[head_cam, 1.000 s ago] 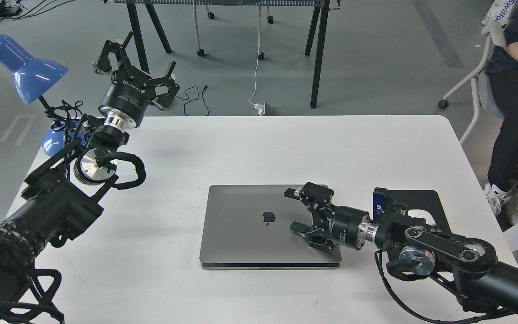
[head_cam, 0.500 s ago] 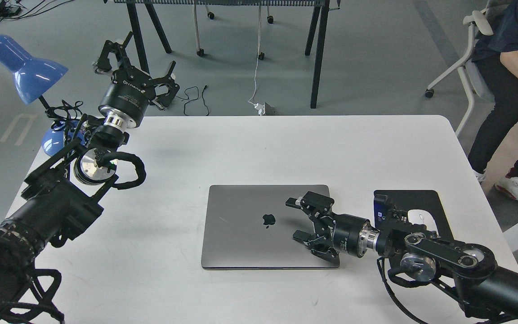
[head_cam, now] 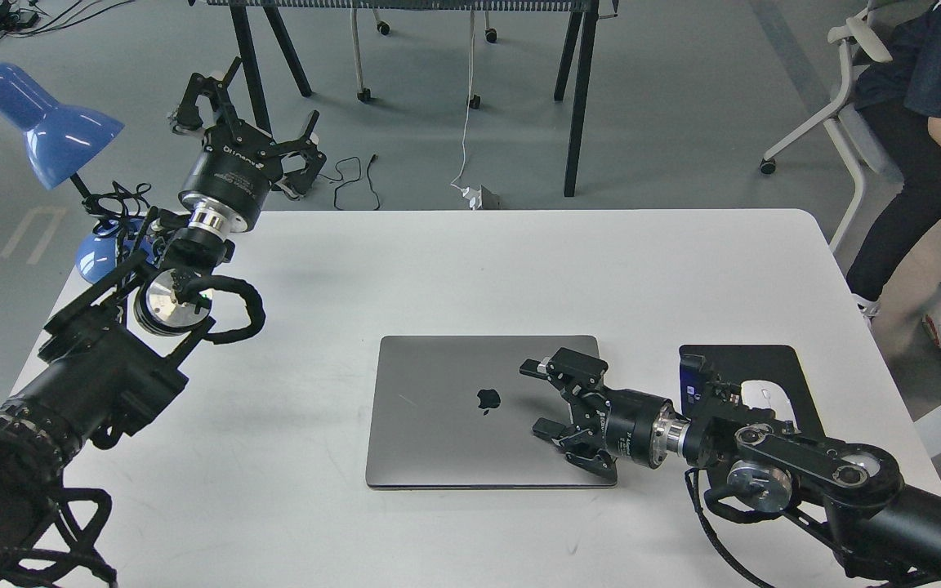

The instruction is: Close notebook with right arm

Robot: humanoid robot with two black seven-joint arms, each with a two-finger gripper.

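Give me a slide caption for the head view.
Right end effector rests open on the closed notebook; left arm raised aside.

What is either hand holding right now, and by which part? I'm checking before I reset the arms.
Nothing is held. The right hand is open over the closed notebook lid's right side; the left hand is open, raised past the table's far left edge.

Pretty plain room: grey floor [head_cam: 683, 106], a white tabletop [head_cam: 454, 269] with rounded corners, a blue lamp [head_cam: 46, 122] off its left edge, black table legs [head_cam: 578, 98] behind, loose cables [head_cam: 352, 175], and a chair [head_cam: 842, 122] with someone [head_cam: 920, 155] sitting at right.
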